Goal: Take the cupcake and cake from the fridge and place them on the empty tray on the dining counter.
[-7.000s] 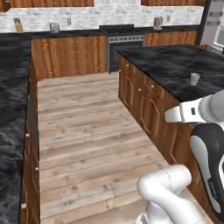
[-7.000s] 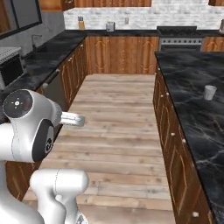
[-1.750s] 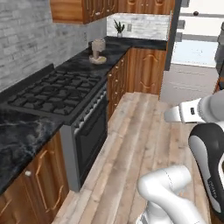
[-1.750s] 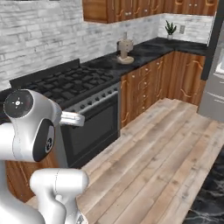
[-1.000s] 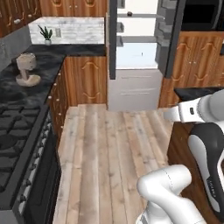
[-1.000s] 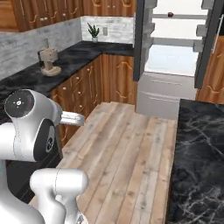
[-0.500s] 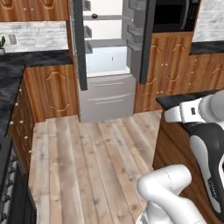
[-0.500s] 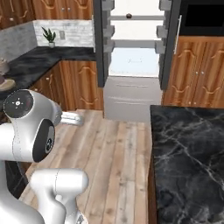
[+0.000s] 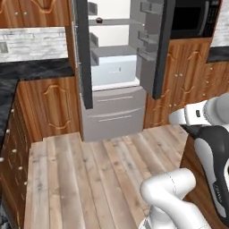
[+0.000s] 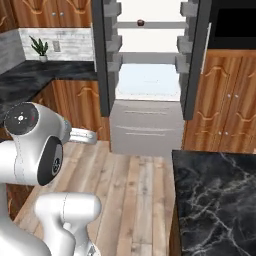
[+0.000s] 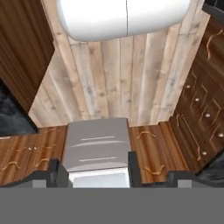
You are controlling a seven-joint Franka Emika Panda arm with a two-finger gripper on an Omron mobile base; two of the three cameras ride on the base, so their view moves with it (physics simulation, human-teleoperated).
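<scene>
1. Dark red-brown and tiny, the cupcake [image 10: 141, 22] sits on an upper grey shelf inside the fridge [image 10: 146, 132], near the middle of that shelf; in the left base view it shows as a small dark dot [image 9: 99, 20] on the same shelf.
2. The fridge stands with both upper doors swung wide, white interior showing, and its two grey drawers [image 9: 114, 113] closed below.
3. I cannot make out the cake on any shelf from here.
4. Carved brown wooden cabinets [image 10: 230, 115] flank the fridge on both sides, and pale wood planks [image 9: 85, 174] cover the floor in front of it.
5. A corner of the black white-veined dining counter [image 10: 220, 200] lies at the lower right of the right base view, bare where it shows.
6. A potted plant [image 10: 39, 49] stands on the wall-side counter to the left.
7. The gripper [image 11: 92, 171] points down at the floor and the fridge drawers, its jaws spread wide with nothing between them.
</scene>
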